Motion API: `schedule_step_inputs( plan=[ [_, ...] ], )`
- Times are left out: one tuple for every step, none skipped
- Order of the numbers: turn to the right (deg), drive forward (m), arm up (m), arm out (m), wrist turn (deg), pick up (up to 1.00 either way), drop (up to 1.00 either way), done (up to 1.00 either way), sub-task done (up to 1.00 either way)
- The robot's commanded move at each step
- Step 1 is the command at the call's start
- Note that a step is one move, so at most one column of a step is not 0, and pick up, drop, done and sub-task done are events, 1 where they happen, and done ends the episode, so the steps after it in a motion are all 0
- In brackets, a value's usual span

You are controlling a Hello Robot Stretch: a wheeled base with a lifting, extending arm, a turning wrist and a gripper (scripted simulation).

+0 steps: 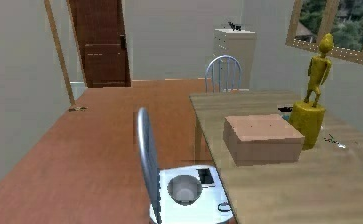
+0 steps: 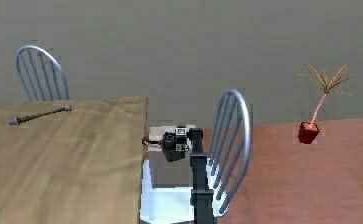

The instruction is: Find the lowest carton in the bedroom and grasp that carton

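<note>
A brown, flat carton (image 1: pixel 262 137) lies on the wooden table (image 1: pixel 289 190) in the forward view's right half, just left of a yellow statue (image 1: pixel 314 92). In the arm side view the dark arm (image 2: pixel 199 190) rises from the bottom edge. The gripper (image 2: pixel 154 139) sits at the table's right edge (image 2: pixel 139 120), in front of a metal-backed chair (image 2: pixel 229 140). I cannot tell whether it holds anything.
A chair with a white seat (image 1: pixel 184 188) stands at the table's near left, a bowl and a dark phone on it. Another chair (image 1: pixel 224 72), a white cabinet (image 1: pixel 234 50) and a brown door (image 1: pixel 99 40) stand farther off. A potted twig plant (image 2: pixel 314 105) is on the floor.
</note>
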Motion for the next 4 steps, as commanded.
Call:
schedule_step_inputs(
  plan=[
    [0.0,0.00,-0.30,0.00,0.0,0.00,0.00,0.00,0.00],
    [0.0,0.00,0.00,0.00,0.0,1.00,0.00,0.00,0.00],
    [0.0,0.00,0.10,0.00,0.0,0.00,0.00,0.00,0.00],
    [0.0,0.00,0.00,0.00,0.0,0.00,0.00,1.00,0.00]
  ],
)
